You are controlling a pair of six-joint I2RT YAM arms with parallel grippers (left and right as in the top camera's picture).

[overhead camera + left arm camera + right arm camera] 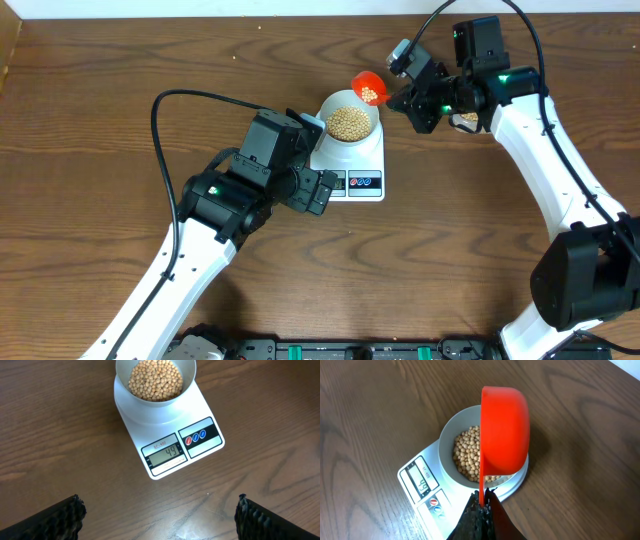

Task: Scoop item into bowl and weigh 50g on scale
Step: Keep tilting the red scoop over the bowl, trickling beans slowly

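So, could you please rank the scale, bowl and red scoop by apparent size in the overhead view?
1. scale: largest.
2. bowl: somewhat smaller, sitting on it.
3. red scoop: clearly smallest.

"49" on the scale display

Scale: one.
Display on the scale: one, with two digits lit.
Buttons beside the display: three, one red and two blue.
Bowl: one, on the scale.
Beans in the bowl: too many to count, dozens on the surface alone.
Scoop: one, red, above the scale. A few beans in it, number unclear.
Arms: two, left arm and right arm, one on either side of the scale.
Grippers: two, left gripper and right gripper.
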